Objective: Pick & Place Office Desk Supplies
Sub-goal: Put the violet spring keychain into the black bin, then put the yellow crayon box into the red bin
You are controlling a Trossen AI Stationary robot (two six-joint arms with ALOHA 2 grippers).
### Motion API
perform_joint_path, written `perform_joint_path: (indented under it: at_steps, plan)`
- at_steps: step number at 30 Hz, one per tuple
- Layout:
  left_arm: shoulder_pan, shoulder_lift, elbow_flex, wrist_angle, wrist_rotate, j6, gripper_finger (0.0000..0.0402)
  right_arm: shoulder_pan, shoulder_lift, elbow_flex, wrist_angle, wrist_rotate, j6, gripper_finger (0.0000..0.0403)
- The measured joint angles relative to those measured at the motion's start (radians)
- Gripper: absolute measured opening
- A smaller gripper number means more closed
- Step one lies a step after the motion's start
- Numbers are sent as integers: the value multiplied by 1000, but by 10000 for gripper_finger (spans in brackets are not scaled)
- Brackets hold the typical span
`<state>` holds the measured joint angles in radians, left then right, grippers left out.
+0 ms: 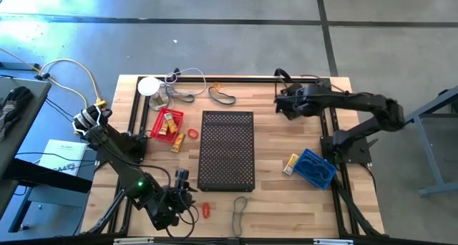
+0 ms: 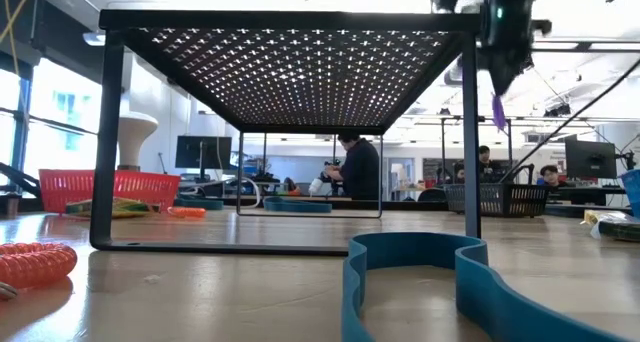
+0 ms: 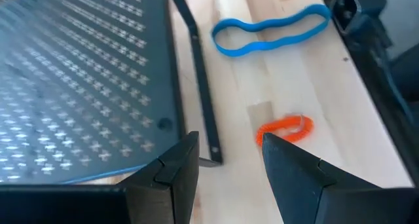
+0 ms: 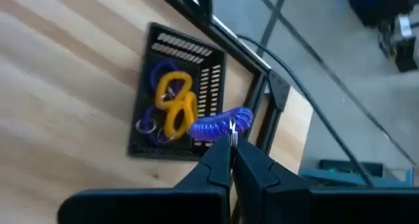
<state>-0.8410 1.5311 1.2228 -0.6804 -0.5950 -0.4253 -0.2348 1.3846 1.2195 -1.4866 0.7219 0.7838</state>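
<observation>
My right gripper hangs over the table's far right corner, shut on a purple coil loop. Below it stands a dark basket holding yellow and purple coil loops. In the low view the purple loop dangles from that gripper above the dark basket. My left gripper is open in the air near the table's near edge, by the black stand's near left corner. An orange coil loop lies flat on the wood just beyond its fingertips. A blue band lies farther off. My right gripper pinches the purple coil loop at one spot of its coil, between its two fingertips only. The fingers slant down from above. The loop is lifted clear and hangs below the fingertips over the dark basket.
A black perforated stand fills the table's middle. A red basket with yellow pieces sits left of it, a blue basket at the right. A white disc with cords and more bands lie at the far edge.
</observation>
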Motion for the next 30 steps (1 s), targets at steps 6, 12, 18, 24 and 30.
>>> perform_joint_path:
  at_steps: [6,12,18,24,30]
  plan:
    - [0,0,0,0,-83,7,160,-156,-5,-154,243,-50,-149,2]
    - [0,0,0,0,-131,8,160,-264,-5,-263,453,-127,-248,2]
    - [0,0,0,-1,-205,9,160,-306,-5,-337,571,-179,-266,2]
    - [0,0,0,-1,-215,8,160,-311,-5,-354,593,-198,-242,40]
    - [0,0,0,-1,-206,-12,160,-311,-5,-354,591,-181,-254,118]
